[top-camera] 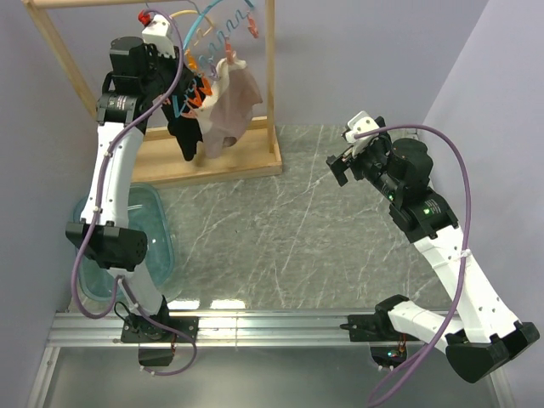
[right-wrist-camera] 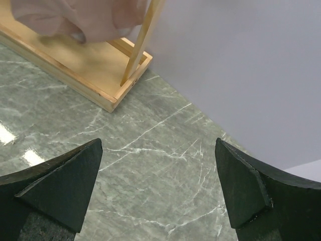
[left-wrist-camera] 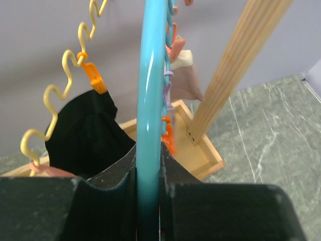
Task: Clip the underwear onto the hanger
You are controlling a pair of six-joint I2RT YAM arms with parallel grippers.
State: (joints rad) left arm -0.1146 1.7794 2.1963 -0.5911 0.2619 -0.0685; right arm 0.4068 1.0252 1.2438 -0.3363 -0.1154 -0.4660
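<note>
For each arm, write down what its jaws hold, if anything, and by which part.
The left jaws clamp the light-blue hanger on its arched bar; the right jaws stand open, holding nothing.

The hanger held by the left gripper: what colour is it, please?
The hanger is light blue, clearest in the left wrist view.

Cut off at top edge, right at left claw [left-wrist-camera: 149,155]: hanger [left-wrist-camera: 150,90]; lower stretch buried between the fingers. Only a sliver of underwear [left-wrist-camera: 186,75] seen beyond the claw, right of the bar, rest behind bar and wooden post [left-wrist-camera: 235,65]. Black garment [left-wrist-camera: 80,135] mostly in view, only its lower end behind left finger. Ahead of right claw [right-wrist-camera: 158,186]: underwear blurred, clipped by top edge; waistband print unreadable.
</note>
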